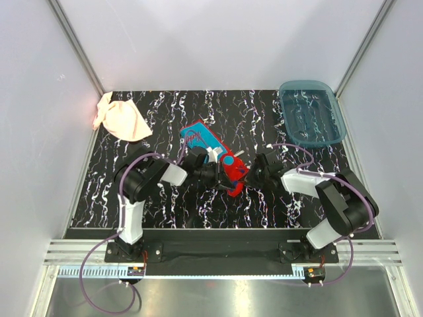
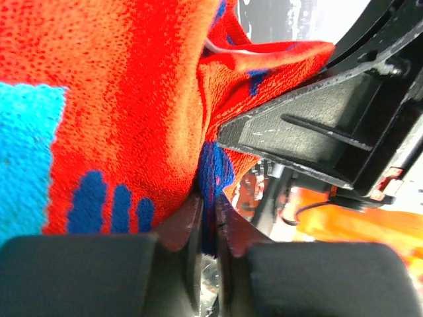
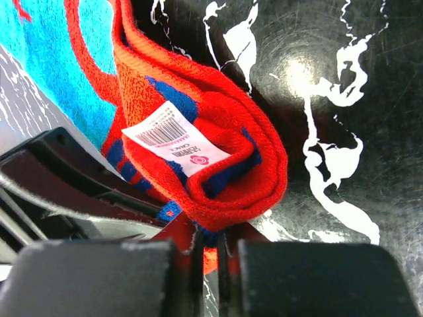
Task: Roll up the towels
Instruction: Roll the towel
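The blue towel with red pattern (image 1: 213, 153) lies mid-table, its near end partly rolled. My left gripper (image 1: 217, 177) is shut on the roll's left side; in the left wrist view the cloth (image 2: 132, 99) fills about the left half of the frame and a blue fold is pinched between the jaws of the left gripper (image 2: 209, 218). My right gripper (image 1: 250, 173) is shut on the roll's right end; the right wrist view shows the red rolled edge (image 3: 218, 165) with a white label (image 3: 173, 140), held in the right gripper (image 3: 210, 246). The peach-pink towel (image 1: 119, 119) lies crumpled at the far left.
A translucent blue plastic tray (image 1: 312, 112) sits at the far right corner of the black marbled mat (image 1: 165, 198). White walls and aluminium posts enclose the table on three sides.
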Robot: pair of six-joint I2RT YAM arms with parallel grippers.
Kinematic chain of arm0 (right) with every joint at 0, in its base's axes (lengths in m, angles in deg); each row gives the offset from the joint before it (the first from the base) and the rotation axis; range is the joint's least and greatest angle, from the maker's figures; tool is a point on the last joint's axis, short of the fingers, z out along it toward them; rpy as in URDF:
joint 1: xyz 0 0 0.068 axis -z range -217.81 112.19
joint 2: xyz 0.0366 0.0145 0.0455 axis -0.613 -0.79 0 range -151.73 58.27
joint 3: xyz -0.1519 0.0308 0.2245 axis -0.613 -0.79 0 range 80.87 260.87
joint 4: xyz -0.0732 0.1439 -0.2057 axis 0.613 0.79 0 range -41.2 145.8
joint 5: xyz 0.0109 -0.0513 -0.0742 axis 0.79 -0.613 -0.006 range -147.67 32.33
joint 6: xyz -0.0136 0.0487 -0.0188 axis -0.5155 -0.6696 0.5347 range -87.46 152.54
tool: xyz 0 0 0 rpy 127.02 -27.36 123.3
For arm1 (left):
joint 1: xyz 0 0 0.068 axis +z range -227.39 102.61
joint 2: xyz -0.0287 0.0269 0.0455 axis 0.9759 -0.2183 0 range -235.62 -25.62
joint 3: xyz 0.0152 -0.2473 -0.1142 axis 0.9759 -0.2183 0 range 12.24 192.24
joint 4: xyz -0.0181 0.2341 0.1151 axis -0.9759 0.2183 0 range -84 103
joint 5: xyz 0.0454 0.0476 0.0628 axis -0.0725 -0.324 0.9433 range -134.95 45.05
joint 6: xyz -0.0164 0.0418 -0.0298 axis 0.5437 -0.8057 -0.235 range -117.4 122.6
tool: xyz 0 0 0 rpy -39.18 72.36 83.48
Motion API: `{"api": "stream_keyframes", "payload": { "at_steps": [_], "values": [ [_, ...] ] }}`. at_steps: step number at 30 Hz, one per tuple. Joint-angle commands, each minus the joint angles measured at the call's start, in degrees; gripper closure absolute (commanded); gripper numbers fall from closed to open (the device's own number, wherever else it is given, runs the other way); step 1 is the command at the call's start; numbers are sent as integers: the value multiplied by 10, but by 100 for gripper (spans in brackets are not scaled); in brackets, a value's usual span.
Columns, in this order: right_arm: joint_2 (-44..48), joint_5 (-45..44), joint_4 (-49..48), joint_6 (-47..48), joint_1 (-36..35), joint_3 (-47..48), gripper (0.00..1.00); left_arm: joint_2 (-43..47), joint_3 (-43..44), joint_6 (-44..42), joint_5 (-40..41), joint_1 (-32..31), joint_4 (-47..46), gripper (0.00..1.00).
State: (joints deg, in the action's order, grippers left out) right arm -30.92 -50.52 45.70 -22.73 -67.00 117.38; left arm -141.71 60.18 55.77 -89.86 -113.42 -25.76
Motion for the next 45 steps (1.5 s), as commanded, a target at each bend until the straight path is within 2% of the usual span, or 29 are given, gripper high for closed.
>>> {"api": "stream_keyframes", "payload": {
  "at_steps": [1,4,5,7,8,9,12,16,17,19,23,32,38,42,45],
  "values": [
    [-6,-16,56,28,-2,29,100,42,9,-84,68,3,121,83],
    [-3,-15,90,37,-1,41,100,53,21,-114,94,3,166,69],
    [-3,-14,99,38,-1,49,100,56,24,-126,107,3,184,60],
    [-6,-13,135,45,-1,60,100,77,23,-141,131,0,203,52],
    [-10,-9,149,48,-1,66,100,91,23,-169,177,-4,232,47],
    [-15,-7,161,51,-1,80,100,125,22,-186,204,-17,247,36],
    [-30,4,214,66,-2,113,100,194,22,-249,327,-65,292,23],
    [-40,15,273,85,-1,144,100,264,7,-313,509,-159,316,18],
    [-42,19,283,89,-2,157,100,277,-1,-338,565,-199,310,18],
    [-49,23,314,99,-1,169,100,308,-27,-360,632,-238,293,18],
    [-64,28,371,116,-1,210,100,335,-61,-416,712,-336,224,18],
    [-57,44,410,129,-1,230,100,264,-46,-473,765,-399,154,20],
    [-58,56,410,131,-1,227,100,207,-17,-500,766,-408,135,22],
    [-56,59,414,133,-1,227,100,182,-10,-504,759,-408,120,26],
    [-56,66,417,134,-1,226,100,169,-5,-501,757,-408,116,33]
  ]
}}
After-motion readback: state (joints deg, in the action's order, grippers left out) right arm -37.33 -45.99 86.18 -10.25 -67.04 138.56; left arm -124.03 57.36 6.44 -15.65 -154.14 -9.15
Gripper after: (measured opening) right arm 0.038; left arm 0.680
